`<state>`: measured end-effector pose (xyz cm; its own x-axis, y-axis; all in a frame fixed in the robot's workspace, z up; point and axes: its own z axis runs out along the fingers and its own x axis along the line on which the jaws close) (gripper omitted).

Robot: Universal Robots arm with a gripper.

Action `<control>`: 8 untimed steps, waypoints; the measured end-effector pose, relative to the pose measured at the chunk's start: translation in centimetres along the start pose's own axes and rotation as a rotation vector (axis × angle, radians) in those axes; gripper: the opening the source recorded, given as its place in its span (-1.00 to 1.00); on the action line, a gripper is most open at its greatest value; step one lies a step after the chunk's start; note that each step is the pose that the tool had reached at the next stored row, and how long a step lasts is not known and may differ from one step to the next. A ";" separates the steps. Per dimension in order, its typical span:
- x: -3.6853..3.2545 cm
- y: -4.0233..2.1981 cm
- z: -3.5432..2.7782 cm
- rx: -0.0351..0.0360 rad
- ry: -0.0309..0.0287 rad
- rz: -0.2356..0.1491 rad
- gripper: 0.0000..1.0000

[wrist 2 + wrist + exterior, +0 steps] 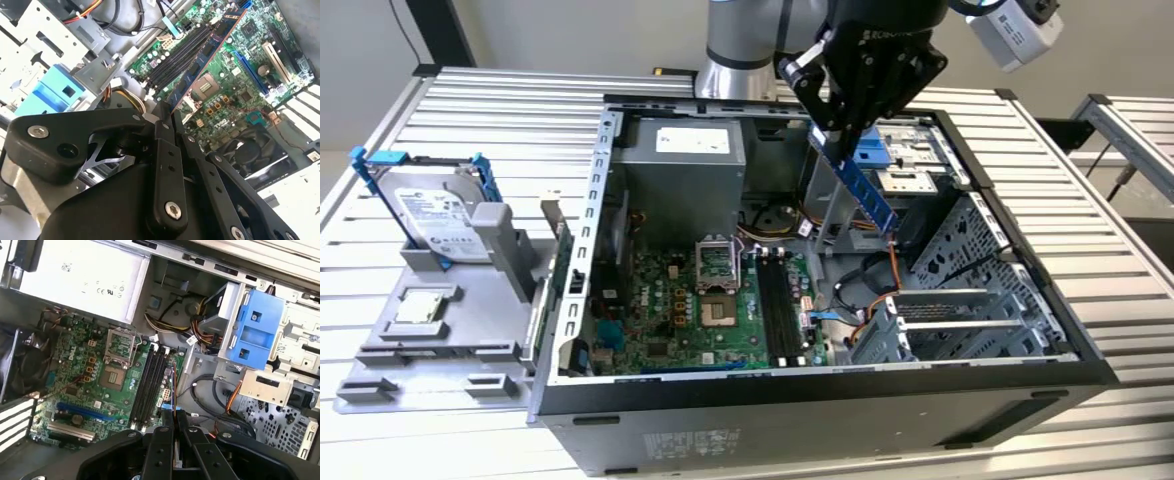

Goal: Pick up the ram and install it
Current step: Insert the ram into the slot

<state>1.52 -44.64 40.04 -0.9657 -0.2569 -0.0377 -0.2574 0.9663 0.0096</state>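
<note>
**A:** Closest in first: what is the hand doing?

**B:** The hand is pinching the ram by one end, its fingers pressed against the two flat faces. The rest of the stick hangs free below it.

**A:** Which way does the stick run?

**B:** Its long axis slants down from the hand into the open case, with the lower end toward the exterior view's right. It is in the air and touches nothing but the fingers. In the second wrist view it shows edge-on, pointing away from the fingertips over the motherboard.

**A:** And the target?

**B:** The memory slots lie below the stick's free end and off toward the exterior view's left, beside the processor socket. All of them look unfilled. In both wrist views the stick's edge runs roughly along the slots' length, so I'd judge the heading close. The stick is tilted, though, not level with the board, and it sits well above it.

**A:** Anything farther out?

**B:** The power supply is at the case's far end. Outside the case, a hard drive in a blue frame stands on a grey fixture on the slatted surface, well apart from the hand.
</note>
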 end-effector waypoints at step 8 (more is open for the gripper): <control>-0.02 0.06 0.29 0.0290 0.0092 0.011 -1.00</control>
<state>1.53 -44.57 39.75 -0.9689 -0.2459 -0.0285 -0.2454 0.9692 -0.0190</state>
